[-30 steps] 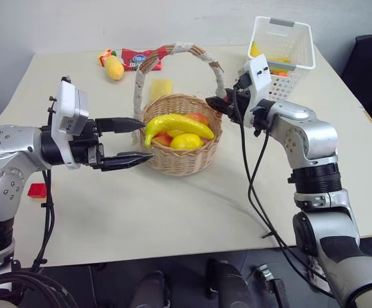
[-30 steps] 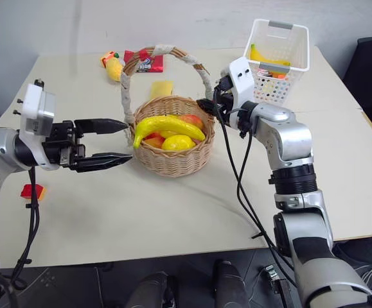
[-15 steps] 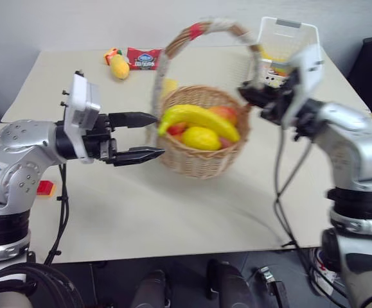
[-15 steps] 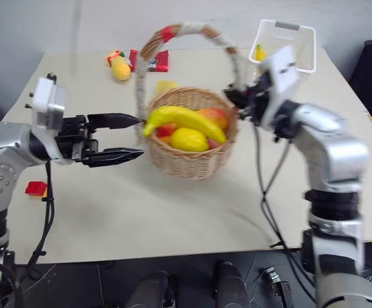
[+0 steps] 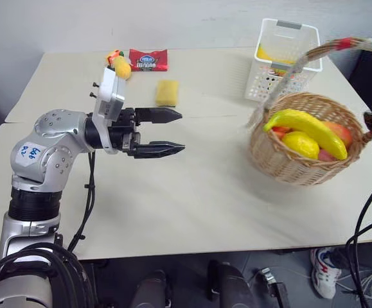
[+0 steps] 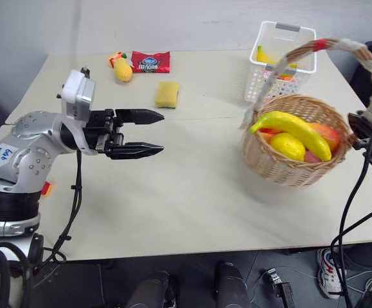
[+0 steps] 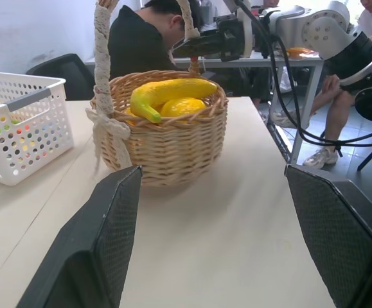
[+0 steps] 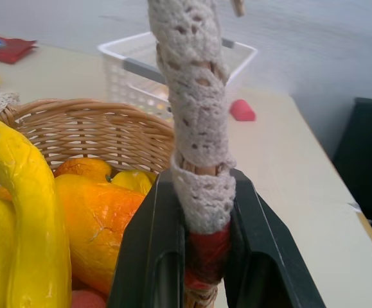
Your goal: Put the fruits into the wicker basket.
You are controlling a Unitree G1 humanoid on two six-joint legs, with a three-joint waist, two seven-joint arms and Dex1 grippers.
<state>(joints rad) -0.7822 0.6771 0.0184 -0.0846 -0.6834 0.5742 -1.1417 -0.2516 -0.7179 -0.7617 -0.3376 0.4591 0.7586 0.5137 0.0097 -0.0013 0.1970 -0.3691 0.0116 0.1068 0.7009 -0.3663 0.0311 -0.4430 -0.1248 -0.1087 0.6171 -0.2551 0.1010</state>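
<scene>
Above the table's right edge: wicker basket (image 6: 295,151), far right of the left gripper (image 6: 148,133).
Basket contents: banana (image 6: 293,131) lying slantwise over the lemon (image 6: 287,146).
Right gripper (image 8: 198,253): clamped on the handle's red-wrapped end.
Left gripper: jaws spread, empty, pointing level toward the basket.

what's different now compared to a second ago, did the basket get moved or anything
Yes. The right gripper, shut on the handle, has lifted the wicker basket and carried it over the table to the robot's right, in front of the white plastic basket. The banana and lemon rode along inside. The left gripper stays open and empty. The sponge and the red packet have not moved.
</scene>
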